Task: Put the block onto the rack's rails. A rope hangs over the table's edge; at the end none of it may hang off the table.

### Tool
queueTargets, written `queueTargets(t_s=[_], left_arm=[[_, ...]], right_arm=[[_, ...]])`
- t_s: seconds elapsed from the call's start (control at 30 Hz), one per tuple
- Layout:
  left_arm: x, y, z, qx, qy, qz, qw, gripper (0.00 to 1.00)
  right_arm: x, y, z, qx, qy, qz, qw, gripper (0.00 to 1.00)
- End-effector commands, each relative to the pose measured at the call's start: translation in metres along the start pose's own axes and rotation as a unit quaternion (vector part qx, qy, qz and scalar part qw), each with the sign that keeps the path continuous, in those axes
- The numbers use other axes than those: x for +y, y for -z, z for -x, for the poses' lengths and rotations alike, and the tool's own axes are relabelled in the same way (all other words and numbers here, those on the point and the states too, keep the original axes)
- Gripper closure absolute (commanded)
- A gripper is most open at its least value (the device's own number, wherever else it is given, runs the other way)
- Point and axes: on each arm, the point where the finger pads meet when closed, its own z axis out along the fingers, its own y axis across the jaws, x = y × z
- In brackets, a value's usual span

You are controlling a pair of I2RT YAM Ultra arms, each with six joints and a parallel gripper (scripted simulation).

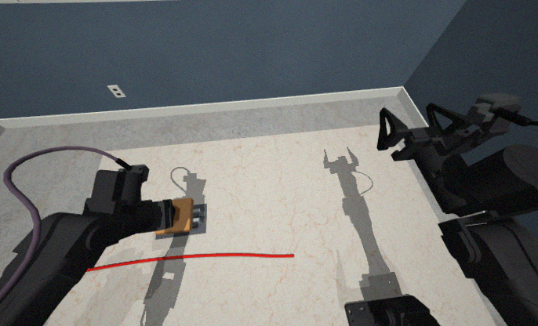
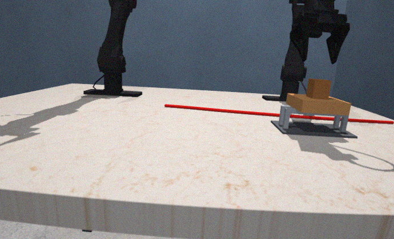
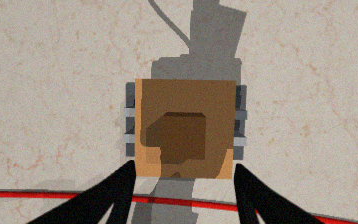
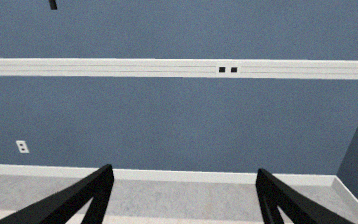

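An orange block (image 1: 183, 216) (image 2: 326, 106) (image 3: 190, 95) with a square knob on top rests on the rails of the grey rack (image 2: 343, 123) (image 3: 240, 115). The rail ends stick out on both sides in the left wrist view. A red rope (image 1: 230, 255) (image 2: 222, 110) (image 3: 170, 201) lies flat on the table beside the rack, both ends on the tabletop in the exterior view. My left gripper (image 2: 318, 60) (image 3: 184, 169) is open and empty above the block, clear of the knob. My right gripper (image 1: 407, 106) (image 4: 183, 173) is open and empty, raised at the right of the top view.
The pale table (image 1: 263, 194) (image 2: 133, 154) has its near edge along the bottom of the exterior view. The left arm covers one end of the rope in the top view. The right arm stands far from the rack. A blue wall (image 1: 242, 52) (image 4: 180, 120) rises behind the table.
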Motion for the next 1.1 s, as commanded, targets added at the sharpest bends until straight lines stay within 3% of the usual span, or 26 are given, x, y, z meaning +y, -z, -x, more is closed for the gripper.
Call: queueTargets(t_s=[0.0,1.07], left_arm=[[0.001,0.022,0.015,-0.039,0.005,-0.001,0.999,0.32],[-0.002,0.015,0.017,-0.035,0.003,0.000,0.999,0.32]], right_arm=[[-0.008,0.011,0.039,-0.042,0.005,-0.013,0.999,0.00],[-0.008,0.011,0.039,-0.042,0.005,-0.013,0.999,0.00]])
